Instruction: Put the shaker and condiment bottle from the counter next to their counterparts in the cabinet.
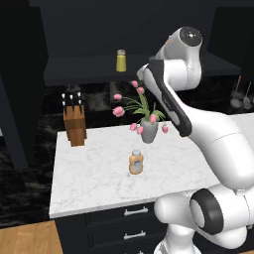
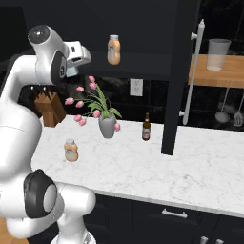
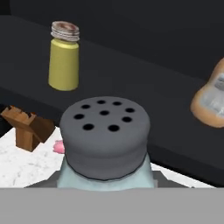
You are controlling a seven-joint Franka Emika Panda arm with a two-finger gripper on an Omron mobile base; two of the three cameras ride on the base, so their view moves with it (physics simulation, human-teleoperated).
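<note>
Up before the cabinet shelf, the fingers hold the shaker, short of the yellow-green shaker and not yet set down. The condiment bottle waits on the desk, below that yellow-green shaker, untouched.

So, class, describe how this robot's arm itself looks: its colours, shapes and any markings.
The arm is glossy white, built of thick rounded segments. Its joints carry dark grey round caps, and a black band runs along one link. The hand is a boxy white block with a pale grey panel. No cables or lettering are visible.
</note>
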